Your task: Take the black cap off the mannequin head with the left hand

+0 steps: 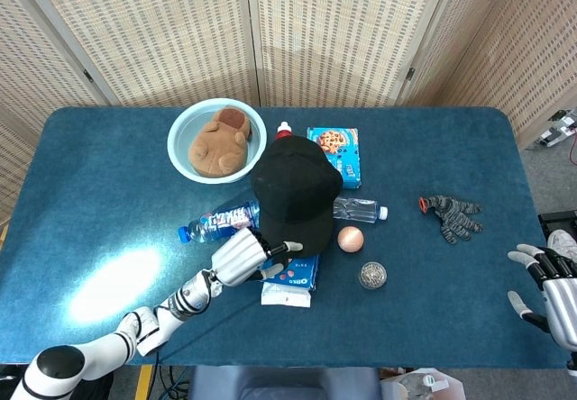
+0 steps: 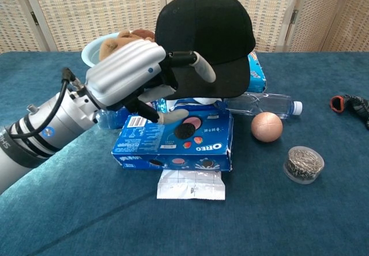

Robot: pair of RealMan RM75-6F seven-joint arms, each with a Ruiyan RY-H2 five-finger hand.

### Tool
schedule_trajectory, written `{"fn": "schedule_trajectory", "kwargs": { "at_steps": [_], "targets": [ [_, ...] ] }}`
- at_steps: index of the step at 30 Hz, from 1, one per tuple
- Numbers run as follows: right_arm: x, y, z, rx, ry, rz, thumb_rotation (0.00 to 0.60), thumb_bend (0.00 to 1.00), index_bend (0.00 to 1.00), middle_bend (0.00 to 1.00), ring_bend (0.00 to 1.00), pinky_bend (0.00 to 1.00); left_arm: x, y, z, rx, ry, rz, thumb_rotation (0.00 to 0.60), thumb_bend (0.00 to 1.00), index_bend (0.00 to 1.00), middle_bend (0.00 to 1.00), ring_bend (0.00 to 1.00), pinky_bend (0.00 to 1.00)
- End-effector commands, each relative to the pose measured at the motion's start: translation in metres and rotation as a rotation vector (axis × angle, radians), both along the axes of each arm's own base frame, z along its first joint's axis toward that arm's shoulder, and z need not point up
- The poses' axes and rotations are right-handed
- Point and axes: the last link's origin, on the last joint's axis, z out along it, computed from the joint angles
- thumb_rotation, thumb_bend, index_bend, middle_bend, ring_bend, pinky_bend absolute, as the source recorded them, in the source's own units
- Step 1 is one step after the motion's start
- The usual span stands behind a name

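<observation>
Left robot hand (image 2: 138, 74) reaches black cap (image 2: 203, 40) above blue table (image 1: 90, 202).

The blue cookie box (image 2: 173, 138), lying flat just under the left hand (image 2: 135, 74), reads "OREO" in white along its front edge. The bottle (image 2: 124, 103) behind that hand bears a label — its characters can't be made out.

blue table (image 1: 90, 175): bowl (image 1: 183, 160), oreo box (image 2: 173, 140), bottles (image 2: 262, 103), glove (image 1: 453, 215).

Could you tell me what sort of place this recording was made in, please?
Probably a robot test room: a blue-covered table crowded with unrelated props, woven folding screens behind it, and a robot left hand at a black cap.
</observation>
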Motion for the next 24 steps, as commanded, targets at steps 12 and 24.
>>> {"fn": "schedule_trajectory", "kwargs": {
  "at_steps": [12,24],
  "targets": [
    [-0.007,0.008,0.007,-0.021,-0.002,-0.017,0.6,0.28,0.3,0.24,0.19,0.29,0.023,0.015,-0.017,0.036,-0.018,0.03,0.6,0.23,0.37,1.0,1.0,1.0],
    [-0.01,0.011,0.009,-0.028,-0.002,-0.025,0.6,0.28,0.3,0.24,0.19,0.29,0.028,0.02,-0.019,0.056,-0.018,0.037,0.6,0.23,0.47,1.0,1.0,1.0]
  ]
}}
